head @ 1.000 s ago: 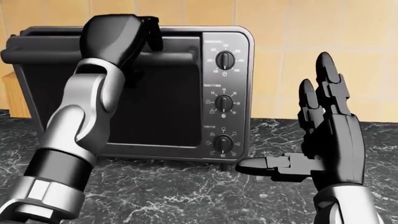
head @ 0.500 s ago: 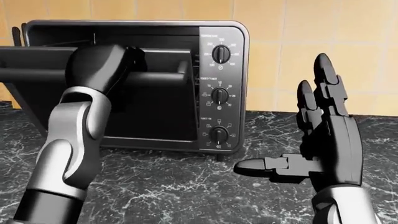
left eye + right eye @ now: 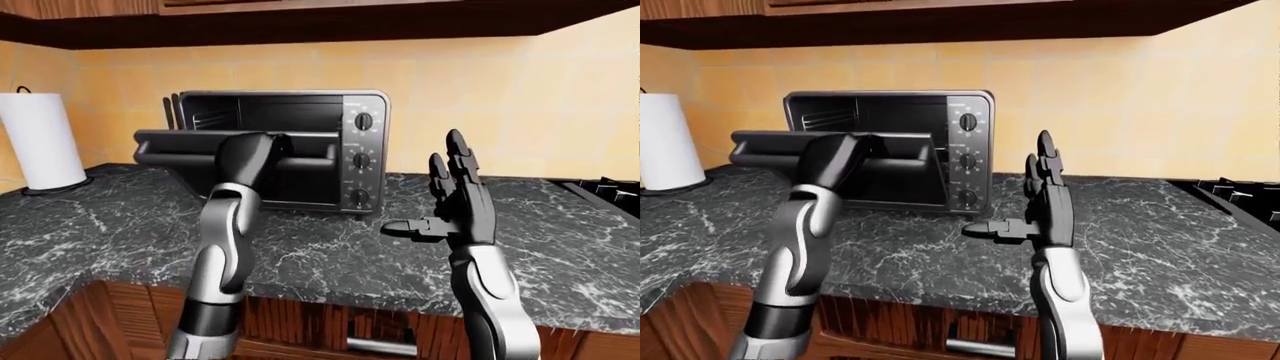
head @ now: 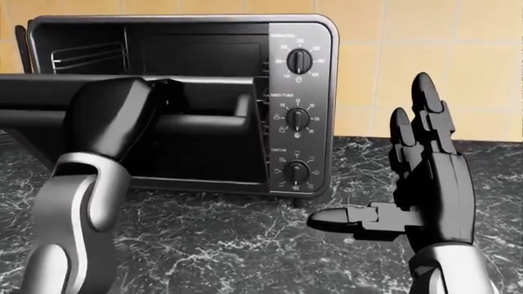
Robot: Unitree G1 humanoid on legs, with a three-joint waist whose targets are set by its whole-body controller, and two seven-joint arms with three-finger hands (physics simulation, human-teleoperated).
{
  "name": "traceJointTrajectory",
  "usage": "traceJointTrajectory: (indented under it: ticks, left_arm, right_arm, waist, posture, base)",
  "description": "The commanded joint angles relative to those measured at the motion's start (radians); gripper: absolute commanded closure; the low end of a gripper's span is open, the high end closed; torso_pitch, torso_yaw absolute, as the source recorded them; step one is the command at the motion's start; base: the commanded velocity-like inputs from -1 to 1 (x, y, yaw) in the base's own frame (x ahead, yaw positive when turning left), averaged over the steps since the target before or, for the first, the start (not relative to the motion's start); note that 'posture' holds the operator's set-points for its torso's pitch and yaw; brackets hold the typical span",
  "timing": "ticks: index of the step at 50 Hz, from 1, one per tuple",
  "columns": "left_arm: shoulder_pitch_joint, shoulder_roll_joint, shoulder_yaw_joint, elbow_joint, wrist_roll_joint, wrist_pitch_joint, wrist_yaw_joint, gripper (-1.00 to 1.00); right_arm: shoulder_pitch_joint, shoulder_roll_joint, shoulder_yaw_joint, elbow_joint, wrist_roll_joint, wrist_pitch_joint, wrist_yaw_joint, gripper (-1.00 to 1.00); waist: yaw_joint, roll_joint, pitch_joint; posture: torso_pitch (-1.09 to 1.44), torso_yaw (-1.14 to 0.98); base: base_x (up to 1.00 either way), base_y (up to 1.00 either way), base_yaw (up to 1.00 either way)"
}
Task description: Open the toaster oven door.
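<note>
Door (image 4: 49, 86) hangs half-lowered because our left hand (image 4: 110, 116) grips its handle (image 4: 200, 122); right hand (image 4: 425, 184), at 3 o'clock, is splayed and holds nothing.

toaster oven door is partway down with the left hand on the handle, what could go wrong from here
1. The left hand covers the door handle, so the grip cannot be checked; if it slips, the door may drop or swing shut.
2. Pulling outward rather than down could drag the toaster oven along the counter.
3. The open right hand hangs beside the knobs and might bump them.
</note>
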Motion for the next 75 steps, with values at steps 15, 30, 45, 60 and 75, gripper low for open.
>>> traceJointTrajectory:
  ticks: [15, 30, 45, 60, 75]
  left_arm:
    - [0.187, -0.007, 0.025, -0.178, 0.018, 0.022, -0.113, 0.13]
    - [0.369, -0.032, 0.031, -0.447, 0.039, 0.002, -0.201, 0.17]
    - [0.588, -0.079, -0.002, -0.693, 0.051, -0.06, -0.271, 0.16]
    - [0.783, -0.096, 0.01, -0.867, 0.007, -0.14, -0.354, -0.11]
    - [0.921, -0.115, 0.043, -0.951, -0.035, -0.238, -0.386, -0.51]
  right_arm:
    - [-0.025, -0.003, 0.0, -0.022, 0.001, -0.035, 0.0, -1.0]
    - [-0.023, -0.004, -0.003, -0.047, 0.003, -0.013, -0.004, -1.0]
    - [-0.023, -0.003, -0.002, -0.051, 0.003, -0.009, -0.006, -1.0]
    - [-0.019, -0.002, -0.003, -0.044, 0.003, -0.02, -0.006, -1.0]
    - [-0.016, -0.002, -0.003, -0.056, 0.004, -0.012, -0.009, -1.0]
  waist:
    - [0.005, -0.006, 0.017]
    - [-0.001, -0.002, 0.021]
    - [-0.011, 0.001, 0.004]
    - [-0.018, 0.006, 0.0]
    - [-0.019, 0.004, 0.004]
  posture:
    - [-0.65, 0.0]
    - [-0.65, 0.0]
    - [-0.65, 0.0]
    - [-0.65, 0.0]
    - [-0.65, 0.0]
  base:
    - [0.0, 0.0, 0.0]
    - [0.0, 0.0, 0.0]
    - [0.0, 0.0, 0.0]
    - [0.0, 0.0, 0.0]
    - [0.0, 0.0, 0.0]
